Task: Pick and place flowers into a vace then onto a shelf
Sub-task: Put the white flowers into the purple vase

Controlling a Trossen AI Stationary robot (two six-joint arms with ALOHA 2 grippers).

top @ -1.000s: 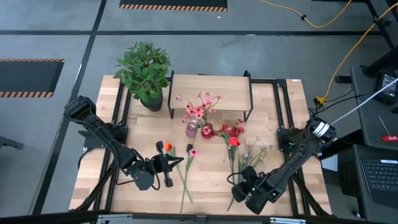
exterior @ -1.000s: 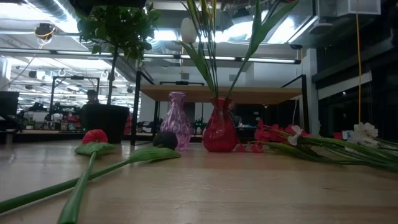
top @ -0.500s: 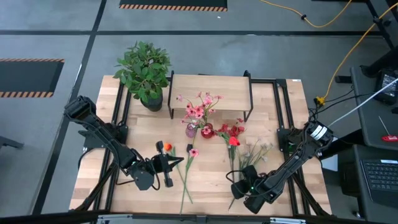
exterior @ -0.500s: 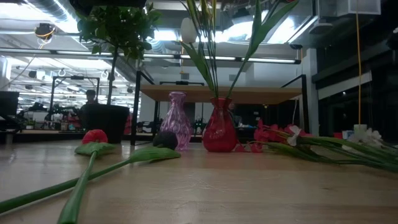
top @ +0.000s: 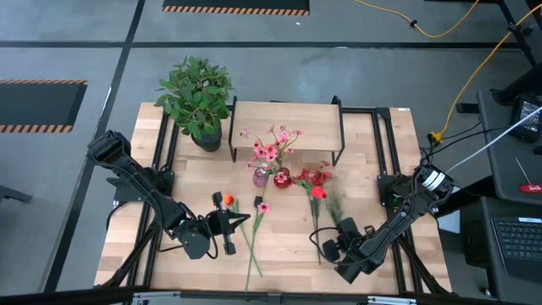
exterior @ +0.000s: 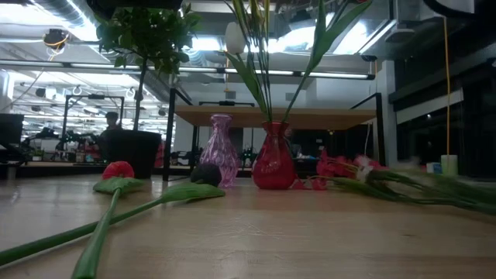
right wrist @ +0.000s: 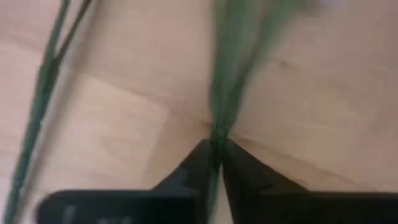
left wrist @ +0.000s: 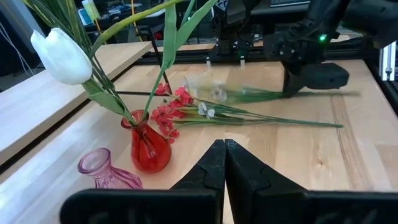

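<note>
With the right gripper (top: 337,240) clenched on a green stem (right wrist: 225,93), the lift should likely go slow and straight up, so the blooms clear the loose flowers (top: 318,188) before swinging toward the red vase (top: 282,179). That vase stands just in front of the shelf (top: 288,124). The right arm reaches low, well in front of the vase. The left gripper (top: 230,222) rests closed and empty, also in front.
</note>
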